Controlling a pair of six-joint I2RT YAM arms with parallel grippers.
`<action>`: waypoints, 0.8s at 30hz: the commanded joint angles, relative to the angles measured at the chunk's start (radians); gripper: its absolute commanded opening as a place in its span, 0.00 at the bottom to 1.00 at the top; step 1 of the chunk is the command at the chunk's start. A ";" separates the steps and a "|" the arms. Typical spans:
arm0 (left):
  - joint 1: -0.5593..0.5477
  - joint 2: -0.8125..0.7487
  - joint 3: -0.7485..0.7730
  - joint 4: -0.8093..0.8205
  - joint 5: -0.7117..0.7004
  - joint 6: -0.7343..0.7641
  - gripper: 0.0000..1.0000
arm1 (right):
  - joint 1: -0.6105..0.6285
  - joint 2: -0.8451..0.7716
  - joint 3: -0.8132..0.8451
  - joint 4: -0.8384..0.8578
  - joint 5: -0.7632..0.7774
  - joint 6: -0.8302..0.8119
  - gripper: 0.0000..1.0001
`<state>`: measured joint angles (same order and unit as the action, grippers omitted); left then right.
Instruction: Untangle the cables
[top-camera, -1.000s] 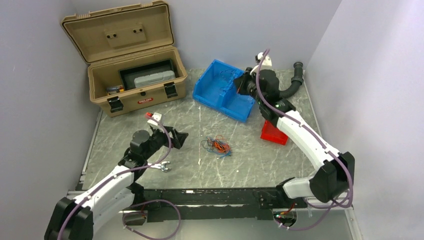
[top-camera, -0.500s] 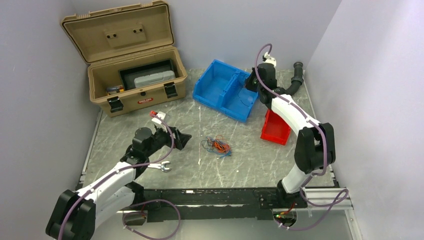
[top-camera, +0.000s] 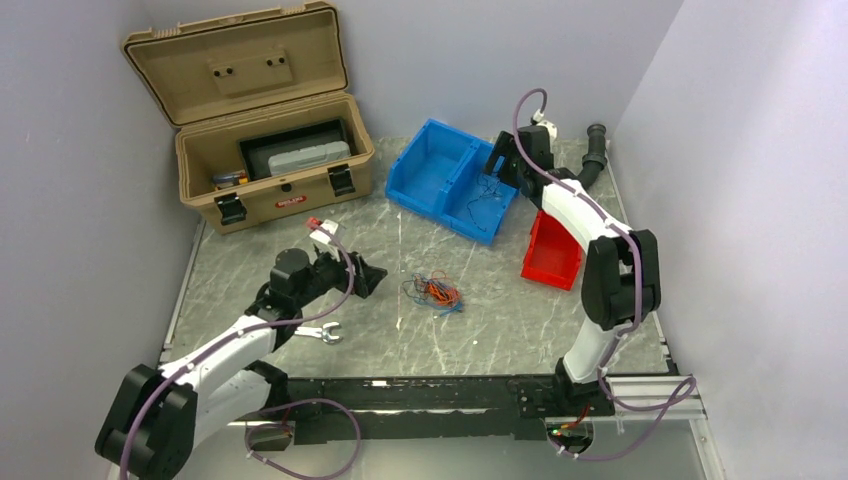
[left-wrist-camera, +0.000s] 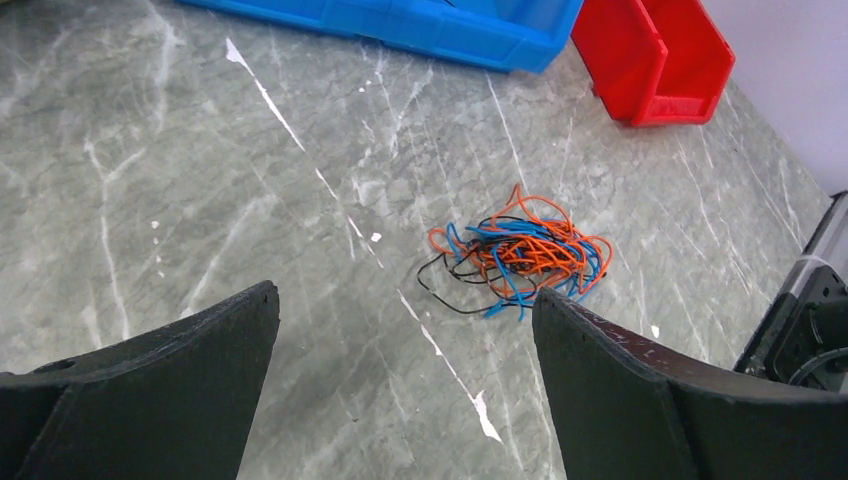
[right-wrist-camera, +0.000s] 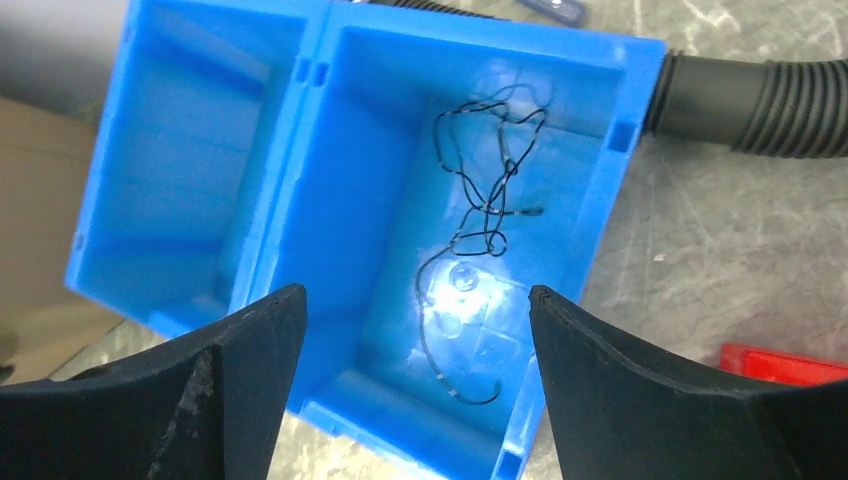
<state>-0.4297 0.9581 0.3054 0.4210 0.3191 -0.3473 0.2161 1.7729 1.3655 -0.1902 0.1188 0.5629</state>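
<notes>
The right arm (top-camera: 578, 212) hides part of the red bin (top-camera: 546, 266). In the blue bin (right-wrist-camera: 305, 150), one thin black wire (right-wrist-camera: 487, 215) lies in the compartment beside the hose (right-wrist-camera: 760, 100), under the spread right tool (right-wrist-camera: 415, 300). The left tool (left-wrist-camera: 402, 300), spread and empty, faces the cables (left-wrist-camera: 520, 250) tangled on the worktop (left-wrist-camera: 200, 180).

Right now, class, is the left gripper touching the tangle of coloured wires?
Apart. The left wrist view shows bare table between the left gripper and the tangle of wires.
</notes>
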 joint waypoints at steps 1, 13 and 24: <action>-0.022 0.059 0.065 0.022 0.070 0.030 0.99 | 0.012 -0.113 0.023 -0.004 -0.091 -0.089 0.82; -0.093 0.255 0.189 -0.019 0.184 0.043 0.93 | 0.260 -0.376 -0.369 -0.100 -0.402 -0.331 0.71; -0.093 0.104 0.114 -0.014 0.046 0.055 0.93 | 0.413 -0.302 -0.523 0.021 -0.384 -0.328 0.57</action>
<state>-0.5190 1.1236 0.4465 0.3771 0.4328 -0.3145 0.5949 1.4380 0.8318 -0.2516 -0.2722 0.2672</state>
